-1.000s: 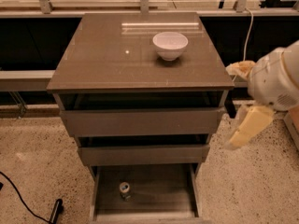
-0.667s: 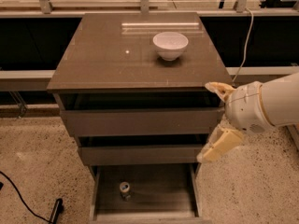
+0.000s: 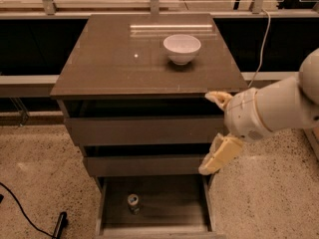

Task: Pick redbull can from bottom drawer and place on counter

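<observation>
The redbull can (image 3: 133, 202) stands upright on the left part of the floor of the bottom drawer (image 3: 172, 205), which is pulled out. The counter (image 3: 119, 63) is the glossy top of the cabinet. My gripper (image 3: 213, 131) hangs in front of the cabinet's right edge, level with the two upper drawers, above and to the right of the can. Its cream fingers (image 3: 222, 154) are spread wide apart and hold nothing.
A white bowl (image 3: 182, 48) sits on the counter's back right. The two upper drawers (image 3: 142, 131) are slightly out. A black cable (image 3: 22, 208) and a dark object (image 3: 60, 224) lie on the speckled floor at left. A metal rail runs behind the cabinet.
My arm has swung left from beside the cabinet to in front of its right edge, with the gripper a little lower. The can, bowl and drawers have not moved.
</observation>
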Controlling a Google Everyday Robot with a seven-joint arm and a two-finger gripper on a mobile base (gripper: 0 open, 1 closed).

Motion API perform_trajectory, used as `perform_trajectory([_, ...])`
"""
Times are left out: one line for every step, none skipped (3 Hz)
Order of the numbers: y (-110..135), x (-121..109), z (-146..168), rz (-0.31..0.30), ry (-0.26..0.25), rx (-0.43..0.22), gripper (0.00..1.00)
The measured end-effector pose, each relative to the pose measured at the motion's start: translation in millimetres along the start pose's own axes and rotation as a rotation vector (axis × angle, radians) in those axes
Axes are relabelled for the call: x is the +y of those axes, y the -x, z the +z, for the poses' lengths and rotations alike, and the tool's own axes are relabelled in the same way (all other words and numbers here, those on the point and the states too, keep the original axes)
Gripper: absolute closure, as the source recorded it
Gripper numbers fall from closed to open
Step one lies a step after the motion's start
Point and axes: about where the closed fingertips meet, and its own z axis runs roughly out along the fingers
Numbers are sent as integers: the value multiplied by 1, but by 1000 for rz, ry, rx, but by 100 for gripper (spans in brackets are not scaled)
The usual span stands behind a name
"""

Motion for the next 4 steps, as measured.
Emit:
perform_trajectory([-10, 15, 73, 40, 56, -145, 0])
perform_trajectory([-10, 29, 167, 67, 36, -372, 0])
perform_trajectory([-22, 29, 222, 93, -18, -456, 0])
perform_trajectory([-45, 36, 272, 105, -48, -481, 0])
